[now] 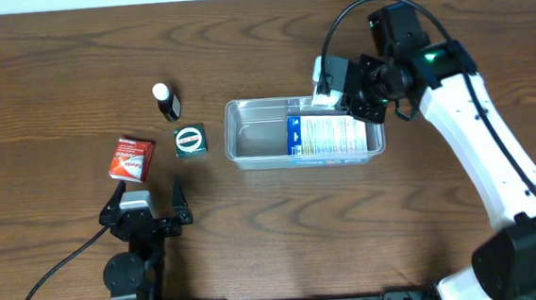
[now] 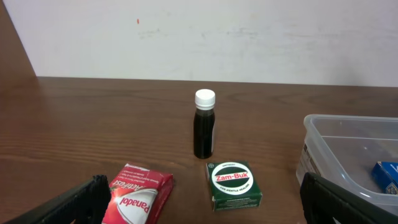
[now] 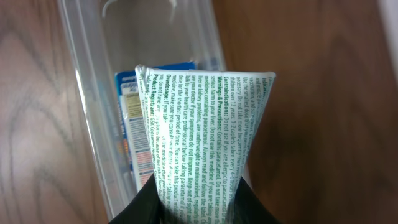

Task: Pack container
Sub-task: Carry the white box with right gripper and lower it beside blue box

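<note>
1. Wooden worktop (image 1: 54,70): container (image 1: 258,136) sat centre-right, blue box (image 1: 324,135) already inside.
2. Right fingers (image 3: 255,214) gripped a white box (image 3: 205,124) above it; left fingers (image 2: 74,202) gaped empty.
3. Bottle (image 2: 204,124), Zam-Buk (image 2: 233,183) and Panadol (image 2: 137,199) waited outside.

Dark wood-grain counter (image 1: 72,50). Directly on it: clear container (image 1: 258,136), centre-right. Dark bottle (image 1: 166,101) with white cap, upright, left of it. Green Zam-Buk box (image 1: 190,140) near the bottle. Red Panadol box (image 1: 131,159) further left, flat, skewed. All apart.
</note>
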